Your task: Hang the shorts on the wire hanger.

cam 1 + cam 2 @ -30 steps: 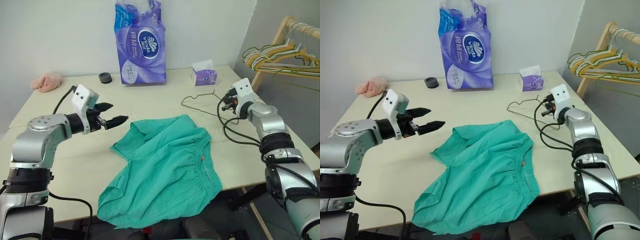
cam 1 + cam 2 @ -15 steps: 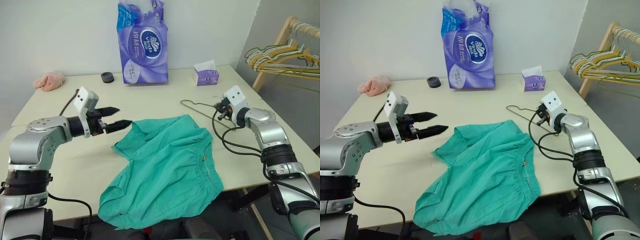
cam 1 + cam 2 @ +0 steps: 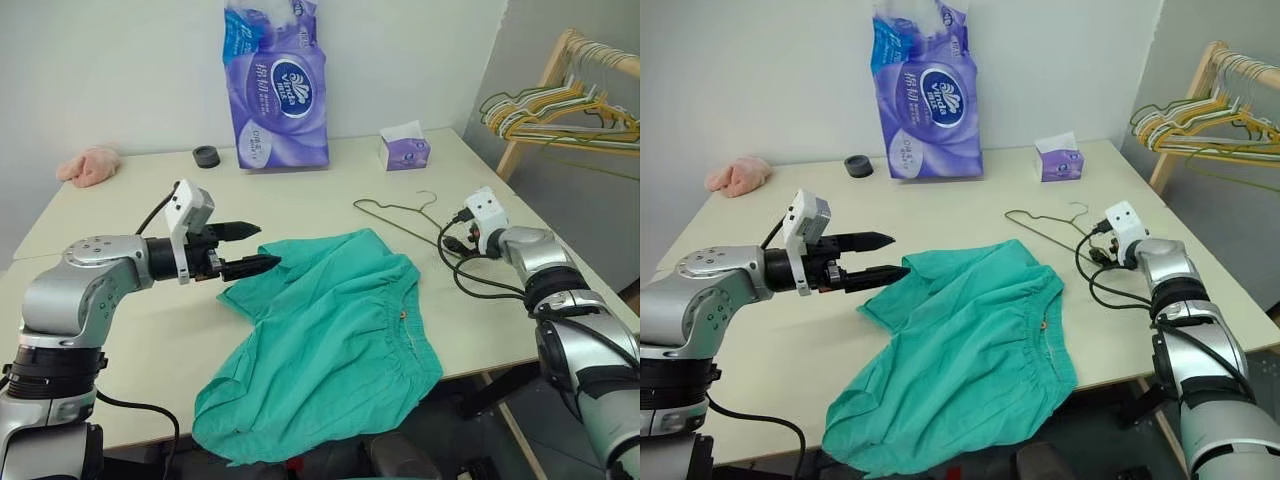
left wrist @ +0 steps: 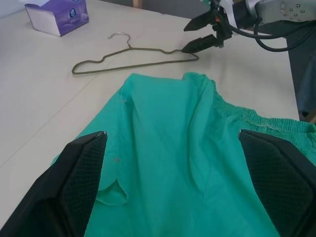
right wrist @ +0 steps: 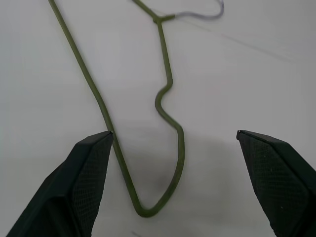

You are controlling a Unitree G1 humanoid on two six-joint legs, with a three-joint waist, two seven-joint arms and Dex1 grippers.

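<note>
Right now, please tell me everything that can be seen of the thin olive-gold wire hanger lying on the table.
The thin olive-gold wire hanger is one bent metal wire: a flat triangle with notched shoulders and a small curved hook. It lies flat on the pale table, beyond the teal-green shorts and apart from them, its hook towards the purple tissue box. The right gripper is open at the corner of the hanger; no grip on the wire can be seen.

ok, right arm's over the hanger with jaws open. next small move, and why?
Probably ease the right gripper down and close on the thin olive-gold wire hanger. Its jaws stand open with the hanger's rounded corner between them, flat on the beige table, not yet gripped; the teal-green cloth shorts lie untouched beside it.
</note>
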